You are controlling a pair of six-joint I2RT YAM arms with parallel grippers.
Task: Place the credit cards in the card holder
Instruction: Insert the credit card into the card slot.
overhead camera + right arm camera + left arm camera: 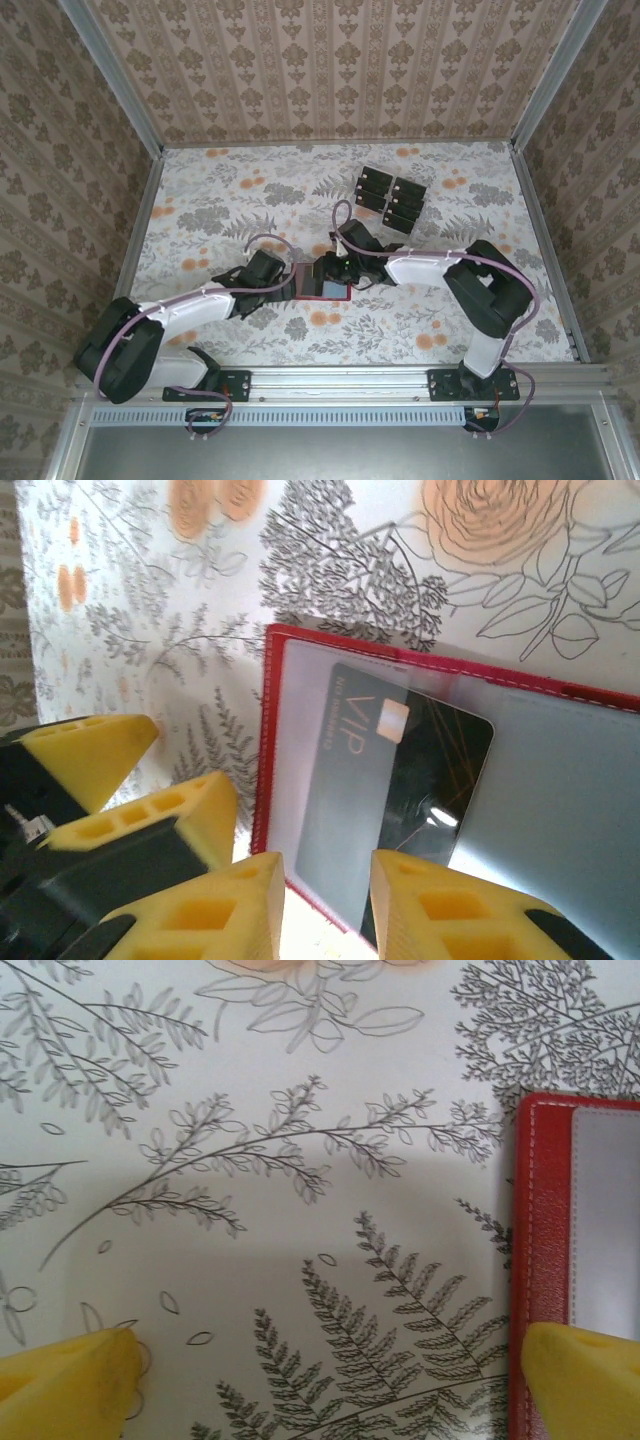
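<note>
Left gripper spread wide, one fingertip over the card holder edge | right gripper narrowly parted, gripping nothing, we judge | card just ahead of it, half under the clear pocket | risk: a skewed push jams a corner, or the holder slides free.

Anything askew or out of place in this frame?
Yes. One credit card lies in the open card holder only part way under the clear pocket. It sits slightly skewed to the holder's stitched edge, and its darker half lies exposed over the grey lining. Nothing looks spilled or damaged.
</note>
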